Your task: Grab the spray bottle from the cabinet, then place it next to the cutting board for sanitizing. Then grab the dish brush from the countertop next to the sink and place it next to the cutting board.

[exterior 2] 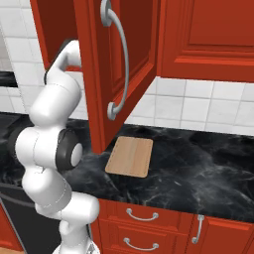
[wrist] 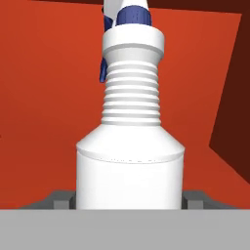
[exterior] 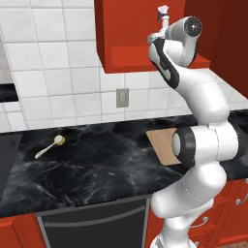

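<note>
The spray bottle is white with a ribbed neck and a blue-tipped sprayer, and it stands upright in the red cabinet. Its sprayer head shows above my hand in the left base view. My gripper is shut on the bottle's body, with a grey fingertip pressed against each side. The tan cutting board lies flat on the black countertop, below the cabinet. At the left of the counter lies the cream dish brush. The sink is partly in view.
The cabinet's open door, with its long silver handle, hangs beside my arm above the board. A wall outlet sits on the white tiles. Below the counter are a dark appliance front and red drawers.
</note>
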